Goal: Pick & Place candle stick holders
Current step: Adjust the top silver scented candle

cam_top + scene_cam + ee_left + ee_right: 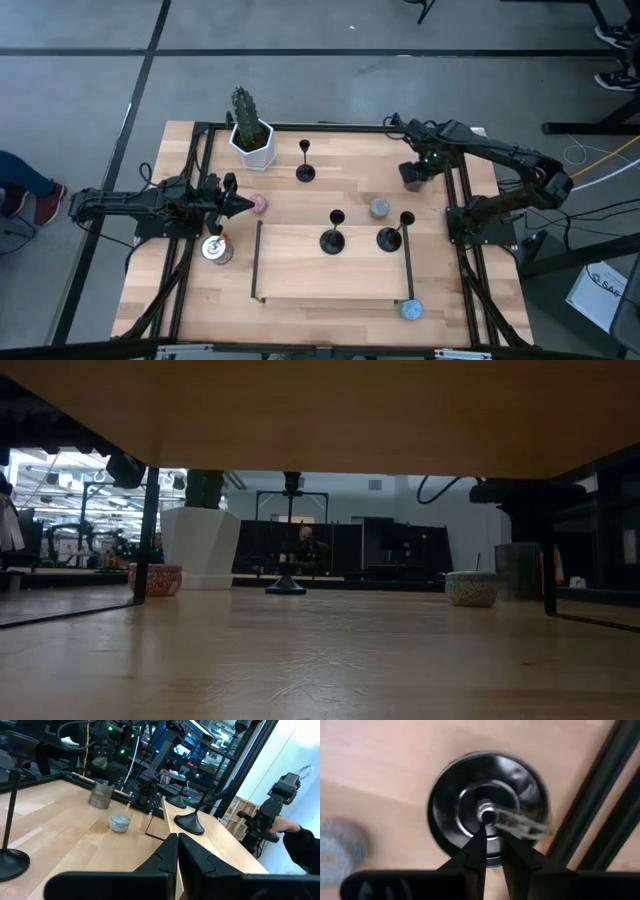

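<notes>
High view gives us three candle stick holders (305,172) standing upright: one by the white planter (251,143), two on the raised board (330,290). Our left gripper (240,204) is closed, empty, beside a pink tin (259,204). Our right gripper (412,172) nips a dark can's (410,175) top.

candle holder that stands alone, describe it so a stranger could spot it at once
Start at the white pot with the cactus at the table's far edge. Just right of it stands a black holder, on bare wood. Unlike the two holders on the raised board, it stands off the board with none beside it.
</notes>
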`<state>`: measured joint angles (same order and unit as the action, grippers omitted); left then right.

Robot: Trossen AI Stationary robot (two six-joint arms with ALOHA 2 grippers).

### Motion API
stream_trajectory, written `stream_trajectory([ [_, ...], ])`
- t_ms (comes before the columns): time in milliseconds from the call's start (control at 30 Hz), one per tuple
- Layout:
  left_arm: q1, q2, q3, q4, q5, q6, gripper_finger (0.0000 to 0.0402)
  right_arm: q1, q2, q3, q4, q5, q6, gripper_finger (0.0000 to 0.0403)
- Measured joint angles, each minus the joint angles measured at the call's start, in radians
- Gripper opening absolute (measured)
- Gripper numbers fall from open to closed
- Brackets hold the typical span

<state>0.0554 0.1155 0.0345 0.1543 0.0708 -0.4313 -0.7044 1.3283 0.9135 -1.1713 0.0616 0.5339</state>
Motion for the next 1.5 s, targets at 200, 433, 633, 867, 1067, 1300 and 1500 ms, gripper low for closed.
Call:
stream_trajectory([
  [200,0.0,0.0,0.0,0.002,-0.001,0.0,0.0006,0.012,-0.003,-0.002,-0.095,-0.029,0.0,0.0057],
  [433,0.0,0.0,0.0,0.003,-0.001,0.0,0.0006,0.055,-0.007,-0.048,-0.126,-0.125,-0.008,0.0057],
  [633,0.0,0.0,0.0,0.003,-0.002,0.0,0.0006,0.105,-0.011,-0.064,-0.209,-0.191,-0.008,0.0057],
  [867,0.0,0.0,0.0,0.003,-0.002,0.0,0.0006,0.159,-0.038,-0.064,-0.257,-0.223,-0.008,0.0057],
  [1067,0.0,0.0,0.0,0.011,-0.004,0.0,0.0006,0.17,-0.045,-0.063,-0.199,-0.223,-0.03,0.0057],
  [1300,0.0,0.0,0.0,0.067,-0.004,0.0,0.0006,0.169,-0.046,-0.053,-0.098,-0.235,-0.159,0.0057],
  [1500,0.0,0.0,0.0,0.068,-0.009,0.0,0.0006,0.169,-0.046,-0.036,0.039,-0.281,-0.331,0.0057],
])
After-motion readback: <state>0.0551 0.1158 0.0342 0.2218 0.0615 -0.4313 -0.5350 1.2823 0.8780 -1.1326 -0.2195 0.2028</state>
